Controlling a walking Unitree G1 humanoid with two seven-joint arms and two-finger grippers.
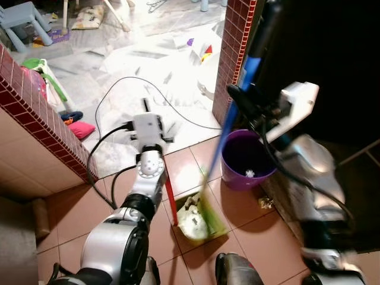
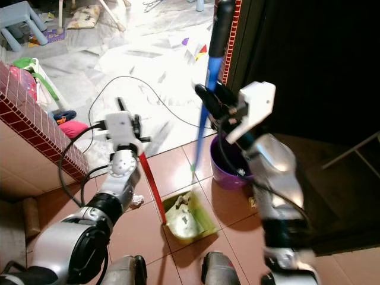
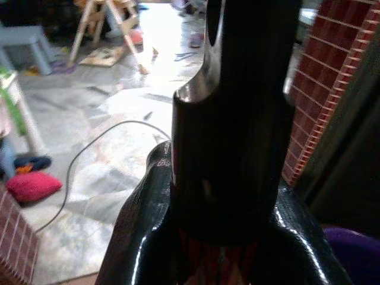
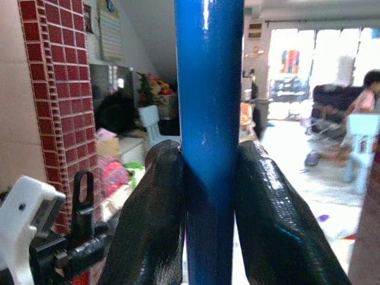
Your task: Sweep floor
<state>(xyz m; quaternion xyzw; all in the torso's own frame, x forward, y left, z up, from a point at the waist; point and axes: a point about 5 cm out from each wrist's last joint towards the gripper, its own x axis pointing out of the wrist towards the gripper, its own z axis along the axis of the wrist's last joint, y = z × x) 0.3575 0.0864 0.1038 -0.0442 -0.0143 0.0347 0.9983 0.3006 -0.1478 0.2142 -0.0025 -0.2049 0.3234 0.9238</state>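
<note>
right gripper (image 2: 212, 102) clamped on blue broom handle (image 4: 209, 119), shaft near upright – bristles at green dustpan (image 2: 189, 218) below; left gripper (image 2: 132, 138) clamps dustpan's red handle (image 2: 152, 187)

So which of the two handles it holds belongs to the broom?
The blue handle in the right gripper; the red handle, under the left gripper, carries the dustpan.

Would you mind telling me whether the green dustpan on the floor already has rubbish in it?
Yes, it holds rubbish: pale crumpled scraps lie in the green dustpan, which rests flat on the tiles beside the purple bucket.
</note>
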